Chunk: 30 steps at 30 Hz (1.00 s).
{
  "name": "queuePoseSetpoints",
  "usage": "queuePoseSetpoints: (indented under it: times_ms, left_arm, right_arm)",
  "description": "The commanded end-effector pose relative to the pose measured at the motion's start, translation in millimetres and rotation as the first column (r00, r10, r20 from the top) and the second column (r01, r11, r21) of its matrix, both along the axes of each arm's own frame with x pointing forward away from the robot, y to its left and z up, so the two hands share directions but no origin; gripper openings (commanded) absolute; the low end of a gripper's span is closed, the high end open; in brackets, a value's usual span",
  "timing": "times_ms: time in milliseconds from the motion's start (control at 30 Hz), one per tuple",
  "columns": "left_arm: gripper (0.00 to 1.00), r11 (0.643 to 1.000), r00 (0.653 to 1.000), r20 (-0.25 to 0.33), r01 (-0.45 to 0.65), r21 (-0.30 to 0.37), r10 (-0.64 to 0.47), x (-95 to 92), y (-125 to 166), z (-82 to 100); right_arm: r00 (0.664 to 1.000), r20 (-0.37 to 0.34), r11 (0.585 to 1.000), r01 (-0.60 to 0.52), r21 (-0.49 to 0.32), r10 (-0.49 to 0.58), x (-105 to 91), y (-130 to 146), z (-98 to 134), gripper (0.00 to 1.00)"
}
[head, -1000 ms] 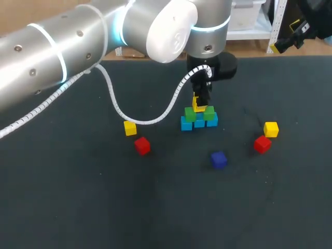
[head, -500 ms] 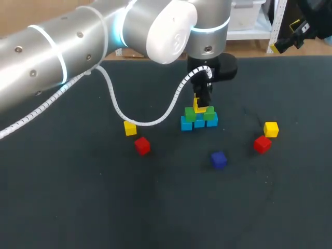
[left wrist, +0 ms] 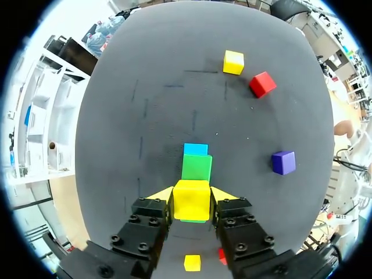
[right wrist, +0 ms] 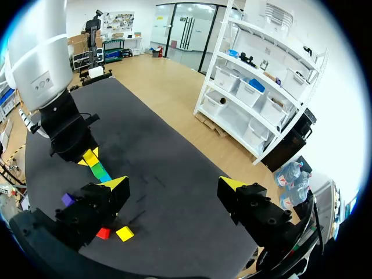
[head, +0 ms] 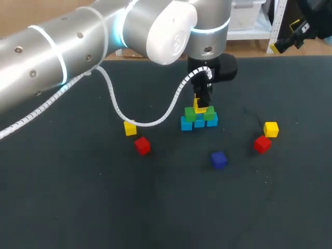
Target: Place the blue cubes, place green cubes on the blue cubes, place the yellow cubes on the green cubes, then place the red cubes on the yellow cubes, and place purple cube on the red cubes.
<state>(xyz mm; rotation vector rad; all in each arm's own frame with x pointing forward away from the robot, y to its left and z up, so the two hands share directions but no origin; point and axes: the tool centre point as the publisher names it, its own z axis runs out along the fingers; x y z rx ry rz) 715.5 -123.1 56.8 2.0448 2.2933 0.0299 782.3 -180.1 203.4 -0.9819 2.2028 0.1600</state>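
My left gripper (head: 200, 101) hangs over the stack in the middle of the table and is shut on a yellow cube (head: 199, 107) (left wrist: 191, 199). That cube sits at the top of two green cubes (head: 190, 114), which rest on a row of three blue cubes (head: 199, 123). In the left wrist view, a green cube (left wrist: 196, 167) and a blue cube (left wrist: 195, 149) show just ahead of the fingers. Loose on the table are a yellow cube (head: 130, 127), a red cube (head: 142, 146), a purple cube (head: 218, 159), another yellow cube (head: 271, 129) and another red cube (head: 262, 143). My right gripper (right wrist: 174, 184) is open and empty, held high off the table's far right corner.
The left arm (head: 62, 46) and its white cable (head: 119, 109) stretch across the far left of the dark table (head: 78, 197). The loose cubes lie to either side of and in front of the stack.
The left gripper has stayed still with the yellow cube, on the green cubes. The right arm and the loose cubes have not moved.
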Motion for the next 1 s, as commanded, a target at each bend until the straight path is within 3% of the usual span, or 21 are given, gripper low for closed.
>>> queuePoseSetpoints:
  times_ms: [33,633,733,1000]
  left_arm:
    - [0.25,1.0,1.0,0.002,0.003,0.001,-0.003,-0.5,1.2,-0.9]
    - [0.31,1.0,1.0,0.006,0.003,0.003,-0.003,-0.6,1.5,-2.0]
    - [0.4,1.0,1.0,0.005,0.004,0.003,-0.004,-0.7,1.6,-1.9]
    - [0.47,1.0,1.0,0.004,0.005,0.005,-0.005,-1.0,1.9,-2.4]
  right_arm:
    - [1.0,0.0,1.0,0.001,-0.001,-0.001,-0.5,0.0,0.4,1.0]
    - [1.0,0.0,1.0,0.001,-0.001,-0.001,-0.5,0.0,0.4,1.0]
    - [1.0,0.0,1.0,0.001,-0.001,-0.001,-0.5,0.0,0.4,1.0]
    - [1.0,0.0,1.0,0.001,-0.001,-0.001,-0.5,0.0,0.4,1.0]
